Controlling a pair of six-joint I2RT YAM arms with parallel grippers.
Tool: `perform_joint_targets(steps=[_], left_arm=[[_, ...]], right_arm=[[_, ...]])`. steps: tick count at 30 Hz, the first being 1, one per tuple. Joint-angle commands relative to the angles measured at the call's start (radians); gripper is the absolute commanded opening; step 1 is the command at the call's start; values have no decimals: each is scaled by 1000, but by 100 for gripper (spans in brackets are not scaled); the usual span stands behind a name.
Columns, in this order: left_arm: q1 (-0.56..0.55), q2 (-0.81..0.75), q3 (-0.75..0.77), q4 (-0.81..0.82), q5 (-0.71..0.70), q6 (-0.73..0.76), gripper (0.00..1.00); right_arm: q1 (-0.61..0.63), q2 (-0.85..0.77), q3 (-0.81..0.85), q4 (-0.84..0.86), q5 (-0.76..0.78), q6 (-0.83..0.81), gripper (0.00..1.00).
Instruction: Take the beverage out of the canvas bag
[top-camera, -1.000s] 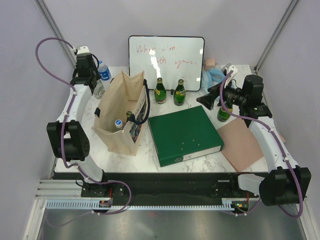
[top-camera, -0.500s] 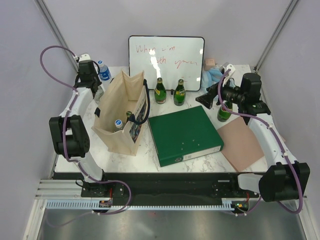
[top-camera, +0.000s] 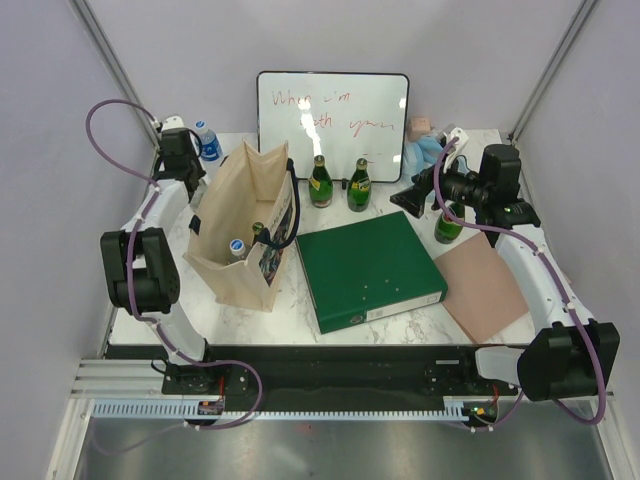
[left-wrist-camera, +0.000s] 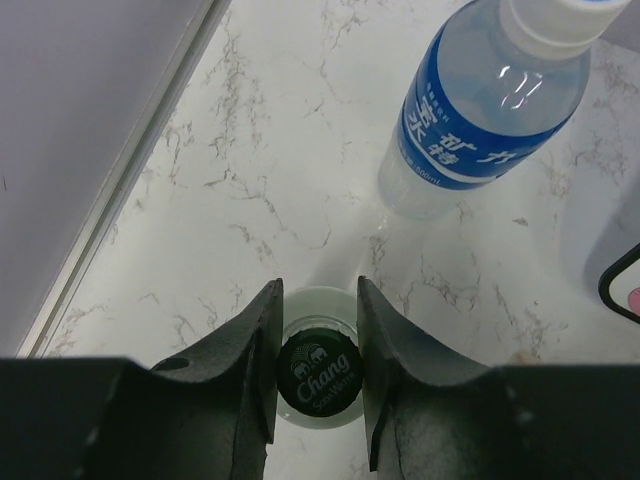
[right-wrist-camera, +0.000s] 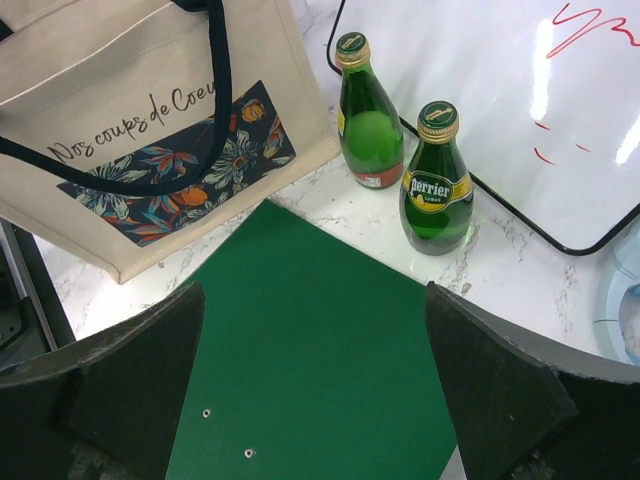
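The beige canvas bag (top-camera: 243, 225) stands upright at the left, with dark handles and a floral print (right-wrist-camera: 170, 165). In its open mouth I see a blue-and-white bottle cap (top-camera: 237, 244) and a dark cap (top-camera: 257, 228). My left gripper (top-camera: 187, 181) is behind the bag at the table's far left. In the left wrist view it (left-wrist-camera: 318, 325) is shut on the black "Chang" cap of a clear soda bottle (left-wrist-camera: 318, 375) standing on the marble. My right gripper (top-camera: 415, 195) is open and empty above the green binder (right-wrist-camera: 320, 330).
A water bottle (left-wrist-camera: 480, 110) with a blue label stands just beyond the soda bottle. Two green Perrier bottles (top-camera: 319, 182) (top-camera: 359, 186) stand before the whiteboard (top-camera: 333, 110). A third green bottle (top-camera: 449, 224) is under the right arm. A brown pad (top-camera: 485, 285) lies at the right.
My left gripper has shifted a little down beside the water bottle, and the arm's elbow has risen. The right arm has barely moved.
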Motion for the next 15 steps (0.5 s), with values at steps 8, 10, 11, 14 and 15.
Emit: perform_joint_targets(steps=[8, 10, 11, 14, 15], left_arm=[[9, -95, -25, 147, -41, -31, 47], [10, -110, -25, 140, -43, -36, 53], [9, -118, -22, 136, -40, -39, 59], [9, -169, -19, 87, -21, -52, 67], [7, -199, -19, 75, -2, -56, 68]], right_arm=[[14, -7, 39, 0, -23, -23, 98], [17, -10, 39, 0, -23, -23, 98], [16, -12, 39, -3, -25, -24, 98], [20, -12, 40, -7, -31, -26, 98], [22, -13, 42, -10, -37, -26, 98]])
